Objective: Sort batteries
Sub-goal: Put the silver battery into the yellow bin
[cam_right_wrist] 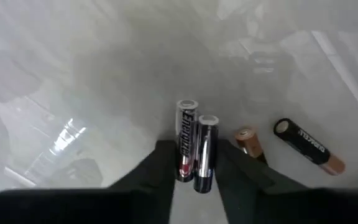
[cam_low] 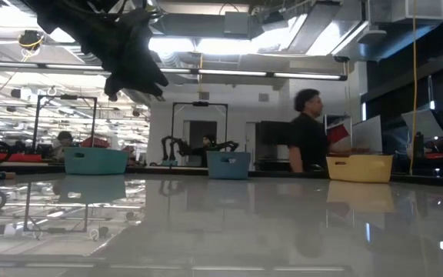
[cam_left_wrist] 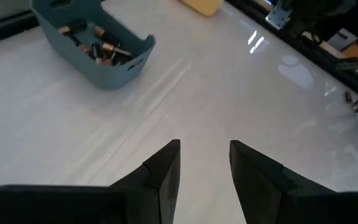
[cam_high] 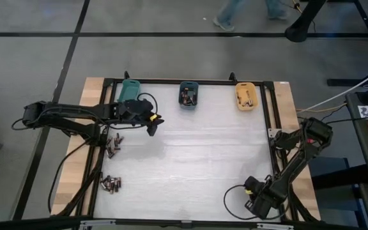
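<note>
One silver battery [cam_right_wrist: 186,138] seems to read "Energizer" — a black-and-copper one "Duracell".

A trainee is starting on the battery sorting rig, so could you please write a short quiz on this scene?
1. What lies in the blue bin?
2. In the high view, where at the table is the right gripper? A: over the blue bin. B: by the lower right corner. C: by the upper left corner.
3. True or false: the left gripper holds a battery.
Key: 1: batteries. 2: B. 3: false, its fingers are open with nothing between them.
</note>
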Tool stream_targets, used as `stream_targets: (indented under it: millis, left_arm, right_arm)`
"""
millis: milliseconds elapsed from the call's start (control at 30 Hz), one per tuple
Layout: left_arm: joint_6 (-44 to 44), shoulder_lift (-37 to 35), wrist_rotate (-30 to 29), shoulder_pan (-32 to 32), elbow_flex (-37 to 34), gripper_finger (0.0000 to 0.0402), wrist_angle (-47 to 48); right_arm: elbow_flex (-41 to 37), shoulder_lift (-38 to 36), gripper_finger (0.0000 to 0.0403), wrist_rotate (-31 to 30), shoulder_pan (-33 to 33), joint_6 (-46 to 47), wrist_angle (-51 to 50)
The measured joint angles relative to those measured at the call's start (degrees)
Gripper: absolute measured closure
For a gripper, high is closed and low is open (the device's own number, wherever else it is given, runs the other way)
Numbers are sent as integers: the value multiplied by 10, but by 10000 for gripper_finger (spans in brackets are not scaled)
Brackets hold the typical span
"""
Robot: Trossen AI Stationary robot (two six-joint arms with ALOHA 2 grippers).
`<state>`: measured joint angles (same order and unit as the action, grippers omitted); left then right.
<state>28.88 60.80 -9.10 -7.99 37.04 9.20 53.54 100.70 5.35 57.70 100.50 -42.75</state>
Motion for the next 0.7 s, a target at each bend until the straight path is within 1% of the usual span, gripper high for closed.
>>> stream_targets:
  millis: [100,367,500,700]
  left_arm:
    - [7,0,0,0,0,273,1]
    - [14,0,2,1,0,273,2]
    - [14,0,2,1,0,273,2]
    - [12,0,19,1,0,273,2]
  right_arm:
    - [0,-1,342,-4,-12,-24,-1]
    - [4,-2,341,-73,-62,-88,-36]
    - [2,-2,305,-90,-98,-125,-58]
    - [0,-2,255,-68,-157,-201,-70]
